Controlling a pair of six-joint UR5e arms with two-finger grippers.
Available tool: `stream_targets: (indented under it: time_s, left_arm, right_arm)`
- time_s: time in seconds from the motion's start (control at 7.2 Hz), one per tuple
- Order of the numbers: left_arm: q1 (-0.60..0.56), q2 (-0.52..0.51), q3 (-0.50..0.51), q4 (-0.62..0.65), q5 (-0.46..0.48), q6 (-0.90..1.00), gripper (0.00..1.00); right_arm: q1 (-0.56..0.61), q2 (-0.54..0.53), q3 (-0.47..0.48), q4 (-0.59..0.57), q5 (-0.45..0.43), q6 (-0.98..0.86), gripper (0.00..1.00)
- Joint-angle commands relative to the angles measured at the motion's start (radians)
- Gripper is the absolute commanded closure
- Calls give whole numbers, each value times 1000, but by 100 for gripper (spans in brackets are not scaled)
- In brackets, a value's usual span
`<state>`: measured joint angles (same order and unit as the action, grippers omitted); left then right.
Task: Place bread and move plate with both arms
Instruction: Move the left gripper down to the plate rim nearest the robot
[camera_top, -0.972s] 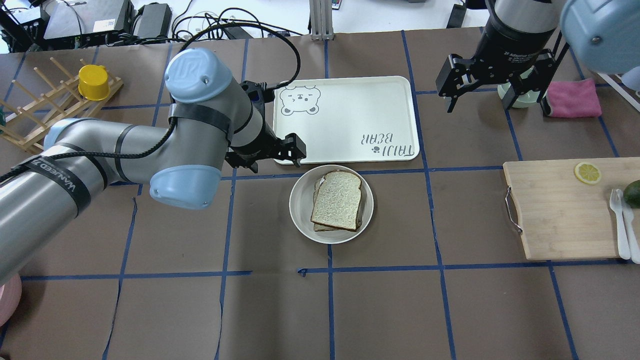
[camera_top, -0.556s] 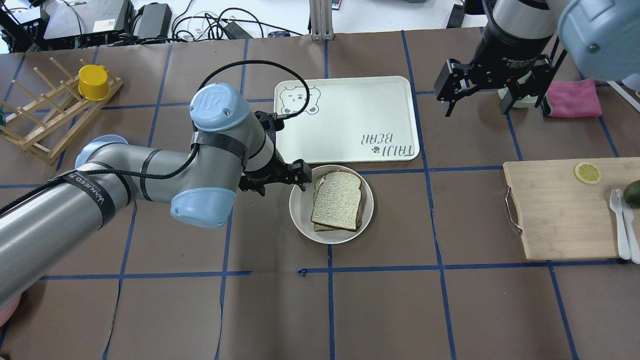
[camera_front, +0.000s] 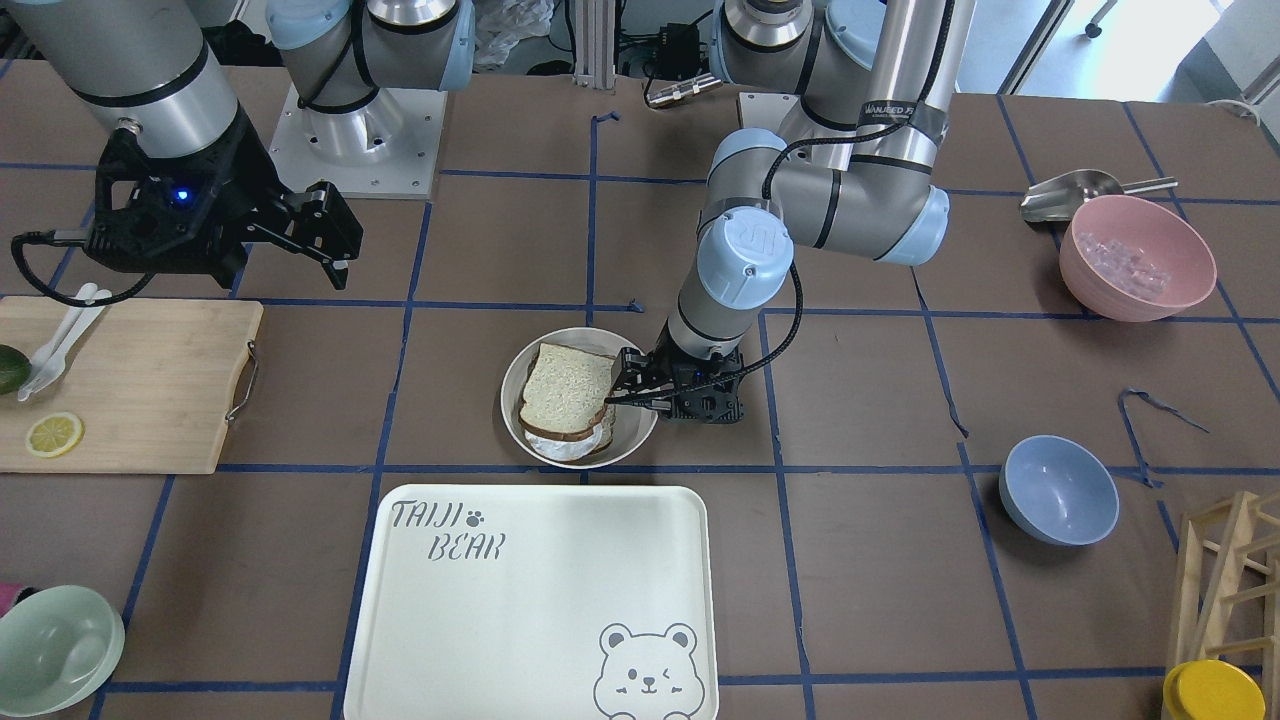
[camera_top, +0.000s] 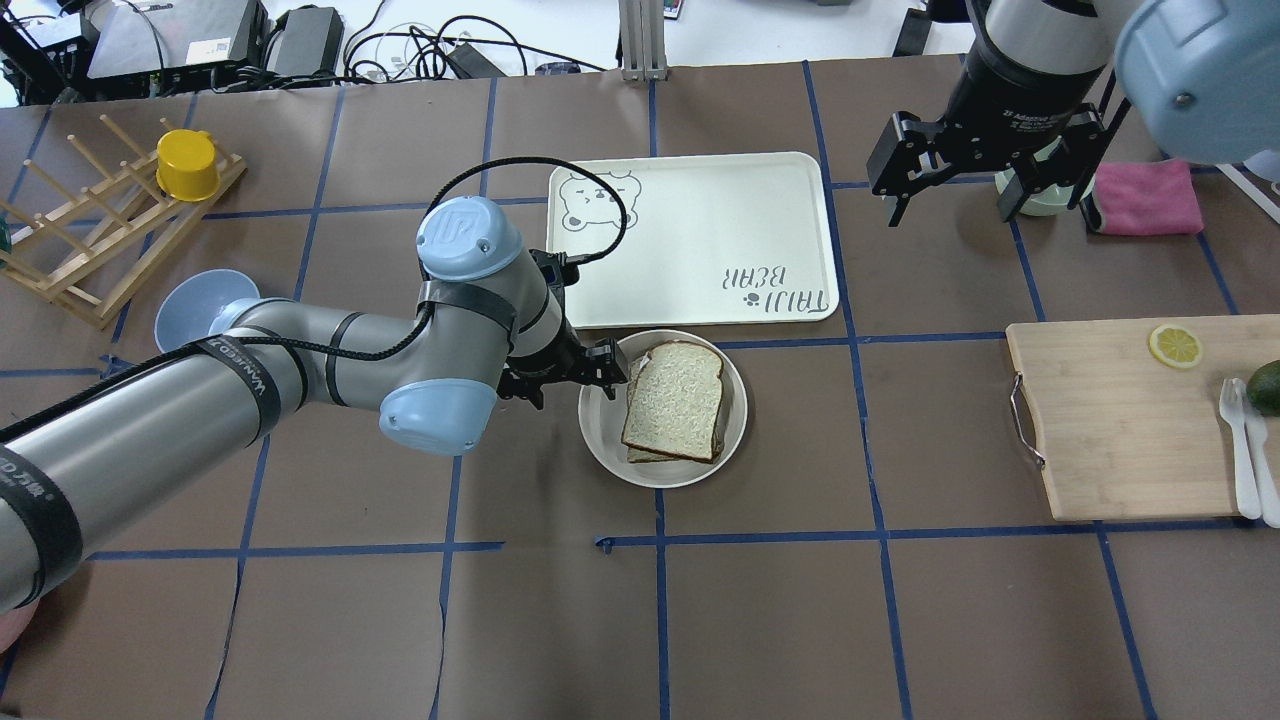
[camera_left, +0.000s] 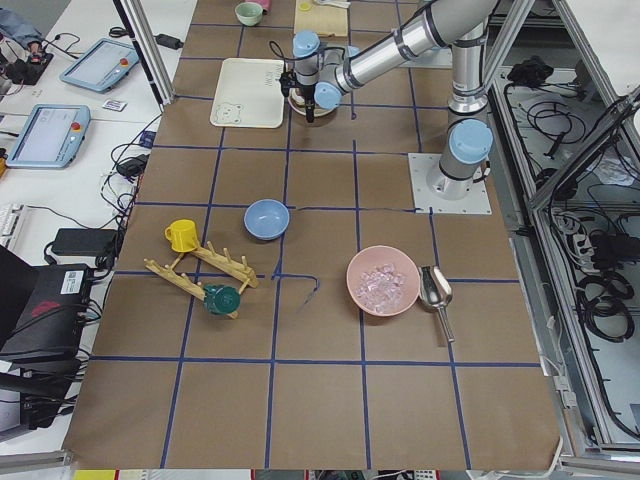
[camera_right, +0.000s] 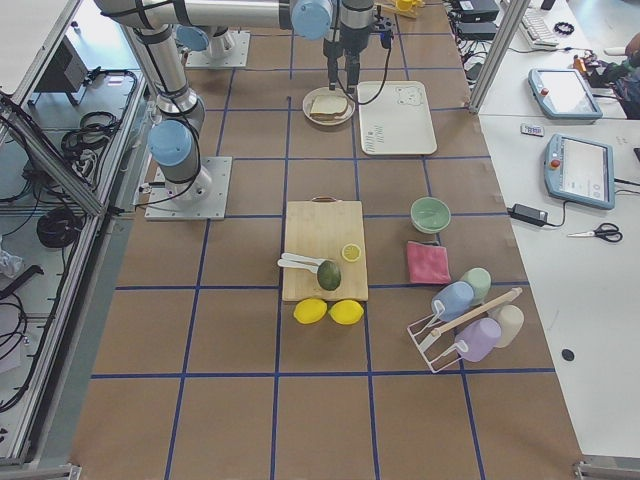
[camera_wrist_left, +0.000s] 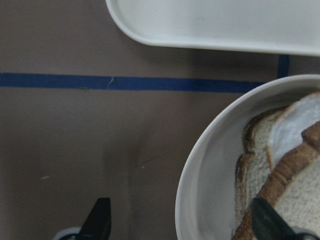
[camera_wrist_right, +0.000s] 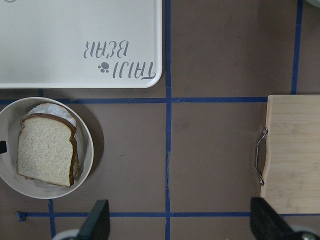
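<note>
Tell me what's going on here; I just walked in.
The left gripper is low at the edge of the plate, its open fingers straddling the rim, not yet closed. The bread lies on the plate, atop another slice. The right gripper hovers open, well away, holding nothing.

place: robot lab | evidence: teach pendants (camera_right: 585, 170), taped-grid table (camera_top: 800, 620), cables (camera_top: 400, 45)

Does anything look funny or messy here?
A little. On the plate, the top bread sits crooked over the slice below, and something white sticks out past its edge.
</note>
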<state>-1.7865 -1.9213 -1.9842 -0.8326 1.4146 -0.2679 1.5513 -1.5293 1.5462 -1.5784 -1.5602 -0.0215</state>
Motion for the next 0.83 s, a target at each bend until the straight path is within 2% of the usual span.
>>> stream_targets:
  time_s: [0.0, 0.14, 0.28, 0.42, 0.69]
  left_arm:
    - [-5, -25, -2, 1, -8, -31, 26]
    - [-13, -21, -1, 3, -8, -39, 49]
    - [-16, -15, 1, -2, -11, -77, 59]
    - [-16, -24, -5, -6, -16, -82, 78]
    - [-16, -21, -2, -7, -52, -85, 100]
  right_arm:
    - [1, 0, 2, 3, 0, 0, 0]
    - [0, 0, 0, -8, 0, 3, 0]
    - [0, -2, 0, -9, -4, 6, 0]
    - [0, -3, 2, -9, -6, 3, 0]
    - [1, -3, 5, -6, -6, 2, 0]
